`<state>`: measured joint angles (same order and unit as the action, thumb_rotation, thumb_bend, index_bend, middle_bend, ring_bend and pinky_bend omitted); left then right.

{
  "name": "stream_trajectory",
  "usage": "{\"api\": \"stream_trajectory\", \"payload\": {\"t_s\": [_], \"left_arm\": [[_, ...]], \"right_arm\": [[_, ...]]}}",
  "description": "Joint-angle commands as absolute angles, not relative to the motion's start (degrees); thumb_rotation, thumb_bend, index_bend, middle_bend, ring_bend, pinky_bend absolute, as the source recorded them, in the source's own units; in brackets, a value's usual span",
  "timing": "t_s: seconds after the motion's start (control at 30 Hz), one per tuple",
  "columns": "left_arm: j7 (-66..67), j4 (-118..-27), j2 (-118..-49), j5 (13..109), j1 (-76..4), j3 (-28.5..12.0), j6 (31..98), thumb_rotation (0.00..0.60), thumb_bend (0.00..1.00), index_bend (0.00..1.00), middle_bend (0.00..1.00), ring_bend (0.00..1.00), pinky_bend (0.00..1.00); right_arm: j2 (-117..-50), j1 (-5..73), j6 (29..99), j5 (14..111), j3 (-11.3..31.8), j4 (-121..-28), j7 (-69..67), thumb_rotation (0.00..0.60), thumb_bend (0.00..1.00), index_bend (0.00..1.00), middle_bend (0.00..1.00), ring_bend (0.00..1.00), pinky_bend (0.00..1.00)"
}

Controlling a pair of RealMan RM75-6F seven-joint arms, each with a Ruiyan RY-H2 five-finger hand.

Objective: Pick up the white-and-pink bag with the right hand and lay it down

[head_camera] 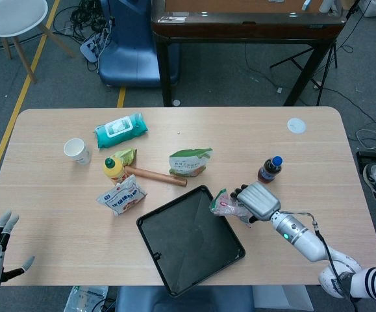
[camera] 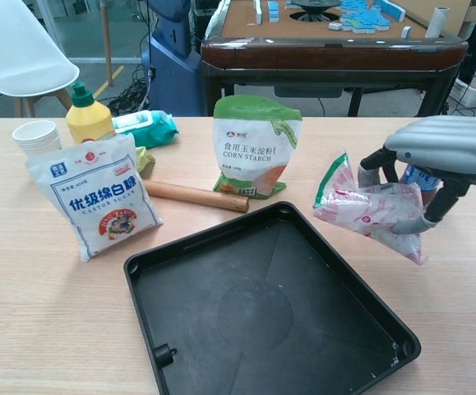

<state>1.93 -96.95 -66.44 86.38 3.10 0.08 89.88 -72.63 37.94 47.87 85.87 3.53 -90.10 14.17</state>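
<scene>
Black tray [camera: 262, 313] below, brown bottle [head_camera: 269, 169] behind right hand [camera: 435, 156] (fingers gripping), pink-and-white bag [camera: 369, 212] held aloft, lengthwise left-right, green end toward cornstarch bag [camera: 256, 146].

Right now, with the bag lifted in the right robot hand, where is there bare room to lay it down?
The black tray is bare inside, right below the white-and-pink bag held by the right robot hand. Bare tabletop lies right of the cola bottle. The cluster around the corn starch bag, rolling pin and sugar bag is crowded.
</scene>
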Motion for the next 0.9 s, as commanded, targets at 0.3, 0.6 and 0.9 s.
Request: {"api": "stream_trajectory", "payload": {"t_s": [0.3, 0.6, 0.9], "left_arm": [[1.2, -96.5, -66.5, 86.3, 3.1, 0.1, 89.8, 0.6, 0.18, 0.08, 0.01, 0.0, 0.05], [1.2, -96.4, -66.6, 86.1, 3.1, 0.0, 89.7, 0.6, 0.18, 0.08, 0.01, 0.0, 0.05], [1.9, -97.0, -66.3, 86.2, 2.9, -0.1, 89.7, 0.6, 0.18, 0.08, 0.01, 0.0, 0.05]], "right_arm": [[-71.6, 43.4, 41.0, 79.8, 3.1, -93.0, 30.7, 0.6, 0.66, 0.61, 0.58, 0.59, 0.75], [-71.8, 44.0, 41.6, 76.1, 2.6, -93.5, 34.2, 0.6, 0.66, 0.61, 0.58, 0.59, 0.75], [-70.3, 46.7, 40.1, 73.1, 1.8, -95.5, 39.6, 0.6, 0.66, 0.61, 0.58, 0.59, 0.75]]}}
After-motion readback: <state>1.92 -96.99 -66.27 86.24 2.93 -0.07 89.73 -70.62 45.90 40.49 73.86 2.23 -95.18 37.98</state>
